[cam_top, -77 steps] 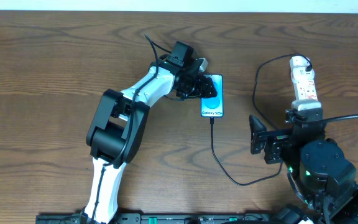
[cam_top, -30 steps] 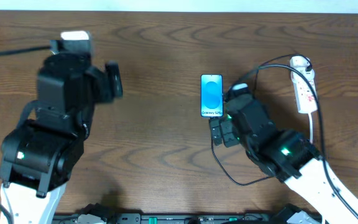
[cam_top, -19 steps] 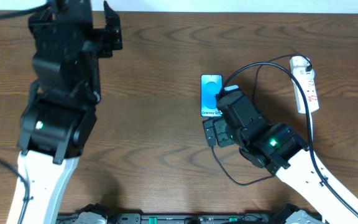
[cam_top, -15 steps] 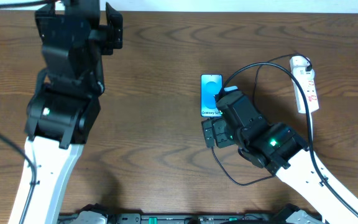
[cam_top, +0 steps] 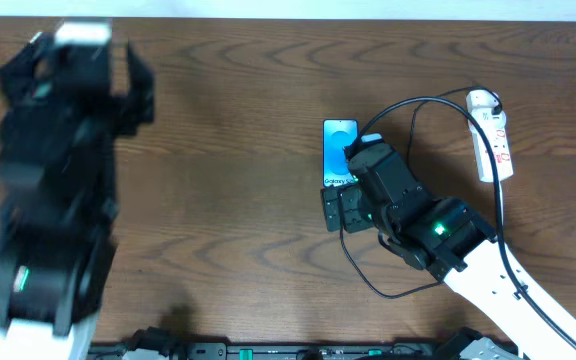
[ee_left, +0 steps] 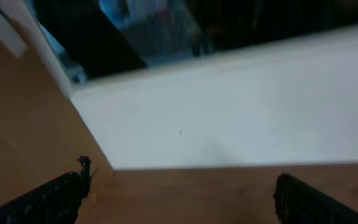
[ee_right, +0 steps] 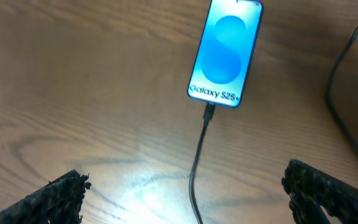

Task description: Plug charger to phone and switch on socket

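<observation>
Under my right hand (ee_right: 191,198), the charger (ee_right: 199,155) tip touches the phone (ee_right: 226,53).
That hand is wide open and empty; my left hand (ee_left: 179,202) too.

The phone (ee_right: 227,53) is shown with a bright blue screen, a round pattern in blue shades and dark lettering. The charger (ee_right: 197,162) is coloured black. The socket (cam_top: 492,145) is white with red markings. The tabletop (cam_top: 248,90) is patterned with brown wood grain. The right arm (cam_top: 448,238) is finished in black and white and lit green at one spot.
</observation>
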